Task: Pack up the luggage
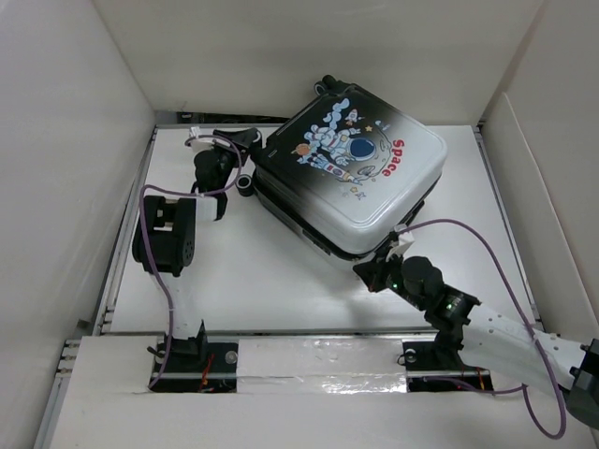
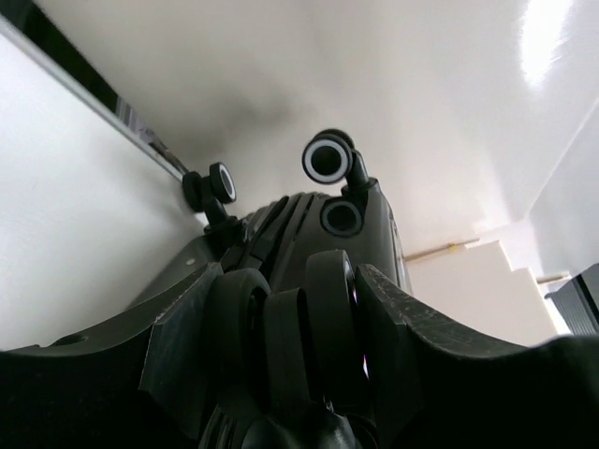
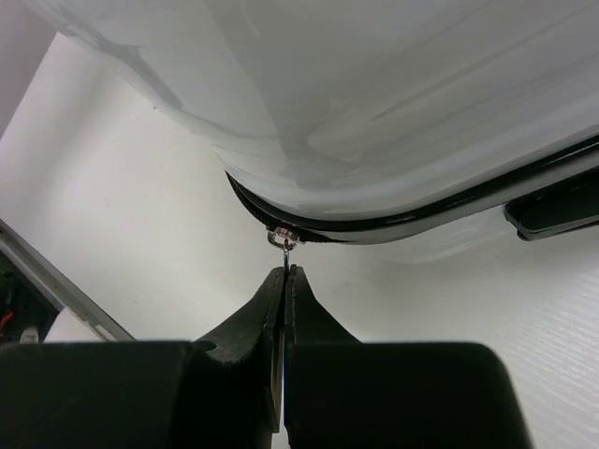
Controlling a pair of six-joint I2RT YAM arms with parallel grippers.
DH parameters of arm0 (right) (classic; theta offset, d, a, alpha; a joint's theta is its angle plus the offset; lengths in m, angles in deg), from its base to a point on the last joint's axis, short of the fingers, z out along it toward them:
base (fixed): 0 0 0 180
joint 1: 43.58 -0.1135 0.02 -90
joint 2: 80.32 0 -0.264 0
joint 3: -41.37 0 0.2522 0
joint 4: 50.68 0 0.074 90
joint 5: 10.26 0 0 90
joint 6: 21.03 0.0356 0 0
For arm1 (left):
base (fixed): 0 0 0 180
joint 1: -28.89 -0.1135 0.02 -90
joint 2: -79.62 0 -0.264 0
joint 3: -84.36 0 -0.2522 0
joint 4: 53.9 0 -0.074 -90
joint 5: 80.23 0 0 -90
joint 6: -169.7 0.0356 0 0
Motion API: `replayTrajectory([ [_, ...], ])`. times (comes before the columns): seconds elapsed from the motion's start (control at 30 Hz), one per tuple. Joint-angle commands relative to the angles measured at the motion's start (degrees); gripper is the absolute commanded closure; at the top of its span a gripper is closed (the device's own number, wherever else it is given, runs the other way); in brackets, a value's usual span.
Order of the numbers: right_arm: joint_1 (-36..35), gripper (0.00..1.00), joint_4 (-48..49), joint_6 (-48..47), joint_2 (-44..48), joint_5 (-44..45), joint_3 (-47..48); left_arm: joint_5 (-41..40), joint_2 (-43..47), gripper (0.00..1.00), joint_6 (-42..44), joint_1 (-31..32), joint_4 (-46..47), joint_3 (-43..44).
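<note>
The astronaut-print suitcase lies closed on the white table, toward its far side. The right gripper pinches the suitcase's zipper pull at the near corner. The left gripper clamps a black wheel.

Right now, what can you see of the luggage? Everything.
The luggage is a small hard-shell case, glossy, fading black to white, with a cartoon astronaut print and red "Space" lettering. It lies flat on the table, printed side up, turned diagonally, halves together with a dark zip seam around the edge; how far it is zipped cannot be told. Black wheels stick out at its far-left end. The left tool clamps one wheel; the right tool is shut on the zipper pull at the near corner.
</note>
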Motion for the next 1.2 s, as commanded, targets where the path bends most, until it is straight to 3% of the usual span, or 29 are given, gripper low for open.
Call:
replayTrajectory([
  [0.0,2.3,1.00,1.6,-2.8,1.0,-3.2,2.6,0.6,7.9,1.00,5.2,0.4,9.7,-10.7],
  [0.17,7.5,1.00,2.5,-6.4,-2.4,-7.4,6.5,-1.0,15.2,1.00,6.0,1.0,19.6,-28.6],
  [0.37,8.1,1.00,6.4,-7.8,-10.9,-10.3,11.7,-2.7,23.5,1.00,6.1,8.3,26.7,-42.6],
  [0.47,4.2,1.00,12.0,-6.3,-16.7,-10.3,12.7,-2.7,25.9,1.00,6.9,12.2,26.8,-45.2],
  [0.53,-2.2,1.00,15.5,-5.6,-23.5,-9.4,14.6,-2.5,27.4,1.00,7.1,13.8,26.4,-45.8],
  [0.73,-15.2,1.00,18.7,-4.6,-36.4,-6.8,20.6,1.2,30.9,1.00,6.1,14.8,24.5,-46.1],
  [1.17,-17.0,1.00,16.4,-4.9,-36.5,-2.9,23.3,6.6,42.1,1.00,5.4,15.4,16.6,-43.8],
])
